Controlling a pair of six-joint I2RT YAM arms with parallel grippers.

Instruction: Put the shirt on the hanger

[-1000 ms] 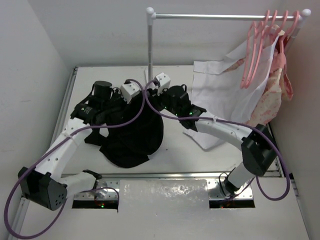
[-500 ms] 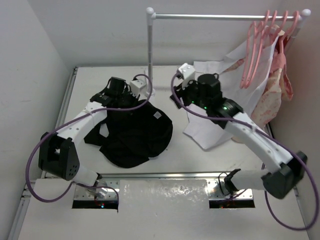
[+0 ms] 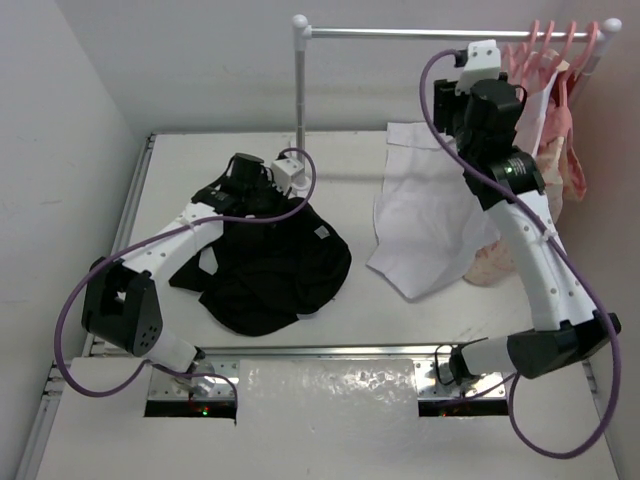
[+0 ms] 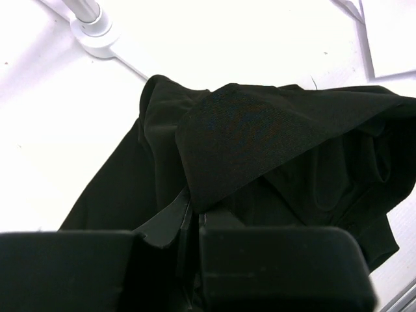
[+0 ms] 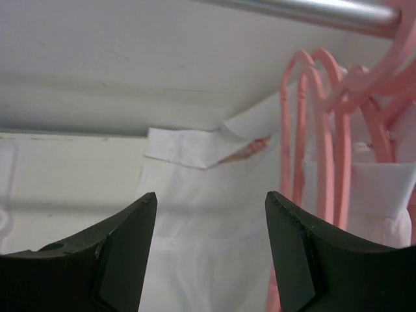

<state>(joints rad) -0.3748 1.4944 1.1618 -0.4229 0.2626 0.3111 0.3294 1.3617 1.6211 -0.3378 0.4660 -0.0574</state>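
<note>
The shirt (image 3: 270, 265) lies heaped on the table (image 3: 190, 150), one fold caught between the jaws of the left gripper (image 4: 194, 214), which pinch it. The nearest hanger (image 5: 286, 130) hangs from the rail (image 5: 312, 10) just outside the right jaw of the right gripper (image 5: 209, 201), whose jaws are spread wide.

White table (image 3: 200, 160) carries crumpled black shirt (image 3: 270, 270) at L-centre, its far edge near the rack base (image 4: 94, 29). White shirt (image 3: 425, 225) lies spread flat on R side, apart from black one.
</note>
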